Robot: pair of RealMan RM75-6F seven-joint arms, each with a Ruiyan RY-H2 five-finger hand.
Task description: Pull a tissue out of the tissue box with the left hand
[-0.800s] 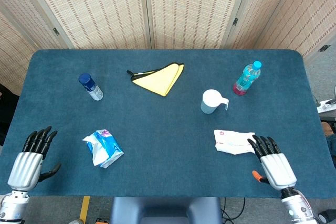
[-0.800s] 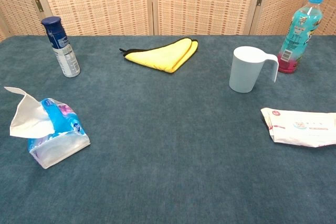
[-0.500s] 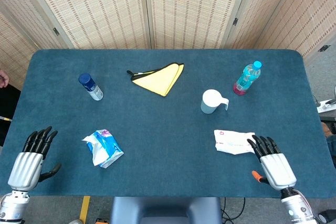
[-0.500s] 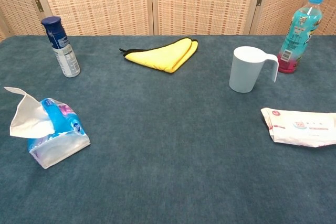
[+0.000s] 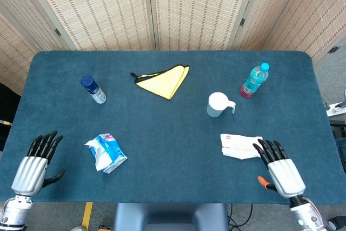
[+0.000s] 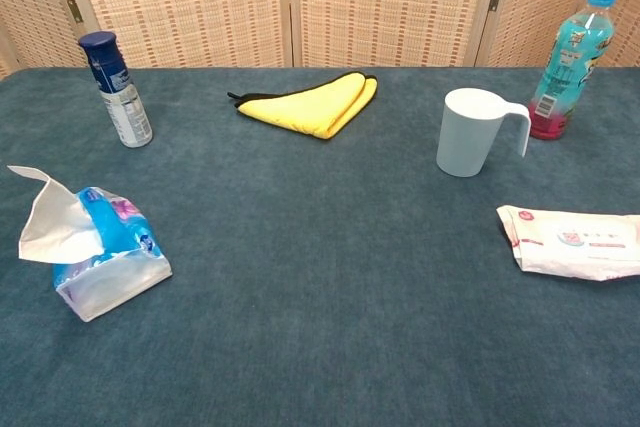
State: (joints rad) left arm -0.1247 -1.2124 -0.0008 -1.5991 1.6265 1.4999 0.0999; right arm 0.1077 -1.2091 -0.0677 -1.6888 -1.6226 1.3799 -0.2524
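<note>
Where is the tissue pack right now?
In the head view the tissue pack lies on the table's near left part, a little right of the left hand and below the blue-capped bottle.

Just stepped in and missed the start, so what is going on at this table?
Nothing is being handled yet. The left hand hovers open near the table's front left corner, apart from the tissue pack, which has one tissue sticking up from its top. The right hand hovers open beside a white wipes packet. A spray can, yellow cloth, mug and bottle stand untouched further back.
</note>
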